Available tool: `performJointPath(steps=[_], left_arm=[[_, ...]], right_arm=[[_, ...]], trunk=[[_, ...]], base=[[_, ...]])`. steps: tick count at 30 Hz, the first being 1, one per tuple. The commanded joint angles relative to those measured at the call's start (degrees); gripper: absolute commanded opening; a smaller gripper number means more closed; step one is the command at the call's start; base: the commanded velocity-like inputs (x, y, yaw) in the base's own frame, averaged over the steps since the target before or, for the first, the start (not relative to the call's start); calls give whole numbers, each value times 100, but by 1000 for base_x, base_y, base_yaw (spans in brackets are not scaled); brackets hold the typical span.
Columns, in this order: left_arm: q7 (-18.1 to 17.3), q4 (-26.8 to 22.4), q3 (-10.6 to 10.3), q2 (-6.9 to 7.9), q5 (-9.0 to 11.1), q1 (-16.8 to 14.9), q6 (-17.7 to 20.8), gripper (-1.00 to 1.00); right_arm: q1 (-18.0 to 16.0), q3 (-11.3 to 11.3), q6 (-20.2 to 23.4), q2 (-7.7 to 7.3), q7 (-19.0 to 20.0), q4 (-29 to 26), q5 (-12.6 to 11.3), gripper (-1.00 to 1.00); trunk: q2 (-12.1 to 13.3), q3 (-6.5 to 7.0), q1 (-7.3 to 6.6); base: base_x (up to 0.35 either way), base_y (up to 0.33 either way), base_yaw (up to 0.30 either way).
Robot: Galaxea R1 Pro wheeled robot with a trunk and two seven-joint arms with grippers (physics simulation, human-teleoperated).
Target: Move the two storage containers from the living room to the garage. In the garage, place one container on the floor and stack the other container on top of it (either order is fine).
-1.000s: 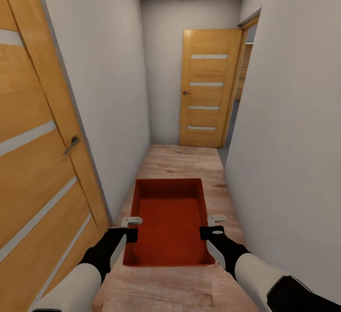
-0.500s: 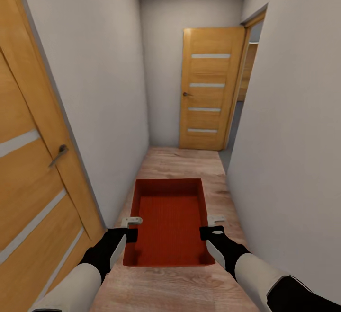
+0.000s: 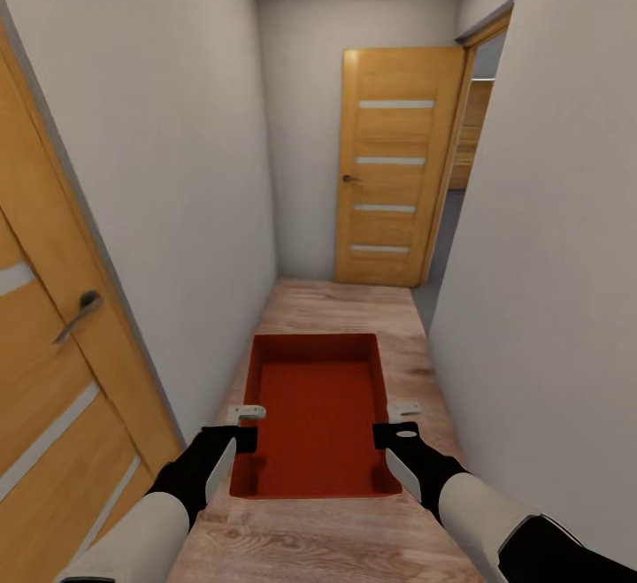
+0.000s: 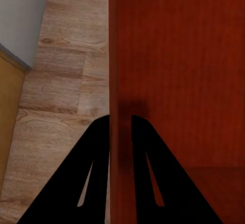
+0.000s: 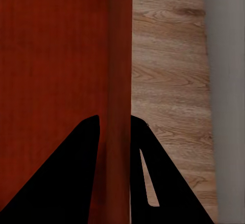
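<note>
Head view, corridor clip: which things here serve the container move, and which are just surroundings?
Job things:
- storage container, carried over the wood floor
- left pincer, clamped on its side wall
- right pincer, clamped on the opposite wall

Surroundings:
- far door, ajar
- near door with its handle
- white walls

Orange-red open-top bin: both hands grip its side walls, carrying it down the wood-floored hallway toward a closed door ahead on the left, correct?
Not quite. The orange-brown wooden door ahead stands on the right, as the head view shows. The orange-red open-top bin is gripped by the left hand and right hand, over the wood plank floor.
</note>
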Motion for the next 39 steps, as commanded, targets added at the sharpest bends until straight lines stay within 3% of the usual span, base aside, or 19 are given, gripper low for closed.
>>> performJointPath(steps=[1, 11, 29, 39], left_arm=[[54, -22, 24, -9, -189, -5, -299, -100], [54, -22, 24, -4, -189, -5, -302, -100], [54, -22, 24, -4, -189, -5, -299, -100], [54, -22, 24, -4, -189, -5, -300, -100]], right_arm=[[-3, 68, 36, 2, -37, 3, -146, -100], [-3, 68, 36, 8, -37, 5, -146, -100], [-3, 68, 36, 2, -37, 5, -146, -100], [-3, 66, 36, 10, -39, 3, -146, -100]], trunk=[[-13, -13, 7], [-13, -13, 7], [-13, -13, 7], [-13, -13, 7]], base=[[322, 0, -62], [322, 0, -194], [322, 0, -14], [322, 0, -167]])
